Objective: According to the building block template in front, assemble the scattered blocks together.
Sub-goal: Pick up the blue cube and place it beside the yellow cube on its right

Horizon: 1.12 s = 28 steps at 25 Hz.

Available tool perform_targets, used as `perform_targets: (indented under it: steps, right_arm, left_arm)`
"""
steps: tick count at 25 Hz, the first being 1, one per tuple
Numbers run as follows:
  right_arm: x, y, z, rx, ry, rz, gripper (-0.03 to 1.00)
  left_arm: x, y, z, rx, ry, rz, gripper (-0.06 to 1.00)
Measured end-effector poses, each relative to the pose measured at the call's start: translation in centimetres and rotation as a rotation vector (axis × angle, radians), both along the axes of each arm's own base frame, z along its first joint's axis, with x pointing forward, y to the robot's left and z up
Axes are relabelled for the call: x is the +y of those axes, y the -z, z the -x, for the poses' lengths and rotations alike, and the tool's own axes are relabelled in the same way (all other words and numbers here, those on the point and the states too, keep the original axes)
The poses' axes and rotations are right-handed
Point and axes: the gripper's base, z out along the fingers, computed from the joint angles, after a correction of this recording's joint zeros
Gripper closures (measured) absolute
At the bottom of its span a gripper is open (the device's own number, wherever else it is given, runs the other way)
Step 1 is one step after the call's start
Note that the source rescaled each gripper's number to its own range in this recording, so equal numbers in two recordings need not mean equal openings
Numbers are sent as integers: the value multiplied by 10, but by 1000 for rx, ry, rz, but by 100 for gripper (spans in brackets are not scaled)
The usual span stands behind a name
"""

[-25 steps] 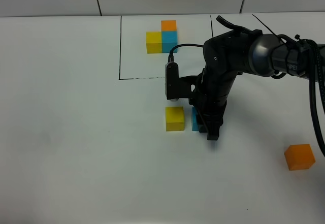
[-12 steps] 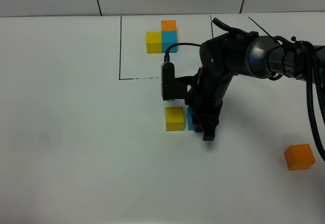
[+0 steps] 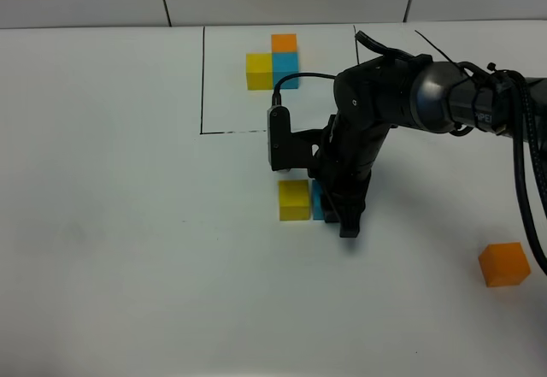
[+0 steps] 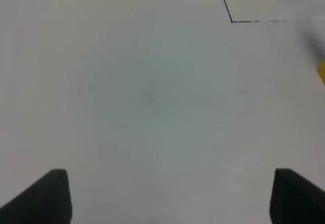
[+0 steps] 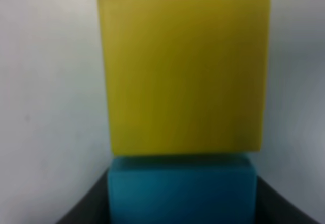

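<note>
Bench [image 3: 102, 223] surface: flat, matt white, marked with a thin black drawn rectangle [image 3: 202, 78].

Landmark: loose yellow cube [image 3: 294, 200], matt, plain and square-edged, resting flat on the bench.

Blue cube [image 3: 317, 199]: same size and finish, just beside the yellow cube on the right arm's side. Only a sliver shows past the arm. In the right wrist view its face [image 5: 180, 188] meets the yellow cube [image 5: 184, 71] along a thin dark seam; full contact cannot be confirmed.

Right hand [image 3: 335, 210]: black, pointed down, pinching the blue cube, with dark fingers [image 5: 84, 211] flanking both sides.

Orange cube [image 3: 503, 264]: well apart from the yellow cube, out on the right arm's side and nearer the bench front, standing alone.

Template cluster [image 3: 273, 62]: beyond the yellow cube, inside the rectangle. It is L-shaped: yellow and blue side by side, orange behind the blue, all joined.

Left hand [image 4: 167, 198]: dark fingertips [image 4: 45, 196] spread wide over bare bench, holding nothing. Its distance from the yellow cube cannot be judged.
</note>
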Motion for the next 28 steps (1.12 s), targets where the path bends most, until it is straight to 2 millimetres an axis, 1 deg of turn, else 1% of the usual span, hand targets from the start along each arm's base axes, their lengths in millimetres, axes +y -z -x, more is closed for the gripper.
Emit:
perform_targets:
  steps: [28]
  right_arm:
    - [2, 0, 0, 7, 13, -19, 94]
  left_arm:
    - [0, 0, 0, 0, 0, 0, 27]
